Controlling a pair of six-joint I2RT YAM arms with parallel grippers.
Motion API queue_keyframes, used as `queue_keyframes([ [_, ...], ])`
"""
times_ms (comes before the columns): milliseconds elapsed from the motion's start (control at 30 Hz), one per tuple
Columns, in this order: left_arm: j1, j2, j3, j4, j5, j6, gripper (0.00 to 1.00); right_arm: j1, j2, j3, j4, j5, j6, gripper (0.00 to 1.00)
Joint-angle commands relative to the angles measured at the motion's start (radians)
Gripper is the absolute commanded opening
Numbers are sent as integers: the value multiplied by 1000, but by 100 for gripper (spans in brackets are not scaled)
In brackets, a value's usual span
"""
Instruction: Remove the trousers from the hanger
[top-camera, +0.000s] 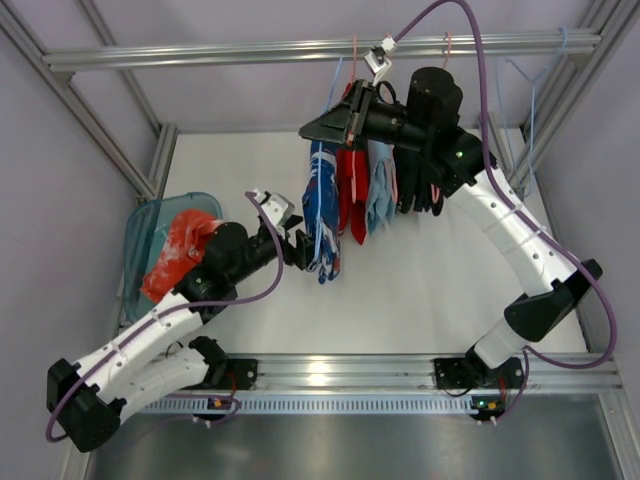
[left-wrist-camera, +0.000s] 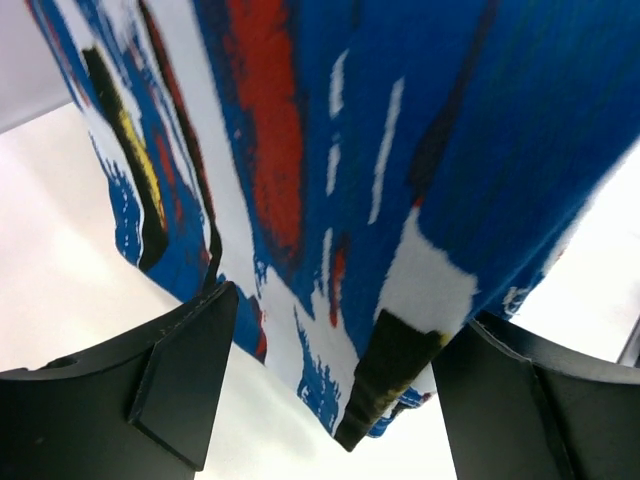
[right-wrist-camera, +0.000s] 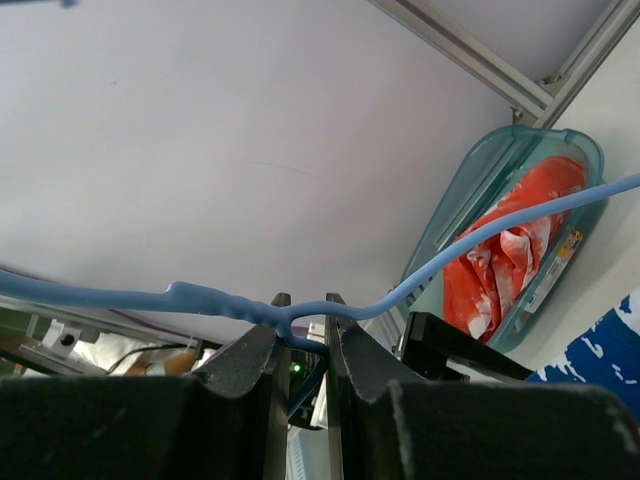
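Trousers (top-camera: 322, 210), blue with white and red streaks, hang lengthwise just toward 12 o'clock of the top view's centre, below the rail (top-camera: 250, 50), with their lower end just above the table (top-camera: 420, 290). In the left wrist view the trousers (left-wrist-camera: 400, 150) fill most of the picture, and a dark-edged corner of the hem droops between the two black fingers (left-wrist-camera: 190, 370).

The hanger (right-wrist-camera: 200, 298) is a thin light-blue wire that crosses the right wrist view from 9 o'clock to 3 o'clock. It bends down into the pinch of the right gripper (right-wrist-camera: 300, 335), whose jaws are pressed together on the wire.

From above, the right gripper (top-camera: 318, 128) sits at 12 o'clock of the trousers, right at their top. The left gripper (top-camera: 300, 250) is at 7 o'clock of the trousers, level with their lower end. Its jaws stand wide apart, one on each side of the hem (left-wrist-camera: 345, 390). Whether either finger touches the cloth cannot be told.

A red garment (top-camera: 350, 195) hangs just beside the trousers at 3 o'clock. Then come a light-blue one (top-camera: 380, 195) and a black one (top-camera: 420, 190) under the right arm.

At 9 o'clock, well apart, a teal bin (top-camera: 140, 225) holds an orange-red cloth (top-camera: 180, 250).
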Motion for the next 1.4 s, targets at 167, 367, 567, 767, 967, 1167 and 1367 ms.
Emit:
queue_keyframes([
  [167, -27, 59, 101, 146, -98, -6, 83, -5, -49, 50, 154, -9, 14, 0],
  [367, -31, 78, 118, 134, -209, -12, 49, -5, -56, 50, 148, -12, 2, 0],
  [567, -30, -5, 125, 36, -204, 26, 9, -17, -78, 27, 135, -9, -15, 0],
  [767, -10, -59, 208, -83, -193, 5, 0, -40, -99, -53, 134, -23, -64, 0],
  [967, 2, -39, 332, -112, -142, -17, 0, -54, -130, -209, 169, -63, -90, 0],
  [1167, 10, -20, 404, -119, -90, -64, 0, -63, -150, -279, 157, -64, -131, 0],
  [1367, 16, -29, 418, -136, -75, -31, 0, -100, -170, -297, 140, -60, -125, 0],
])
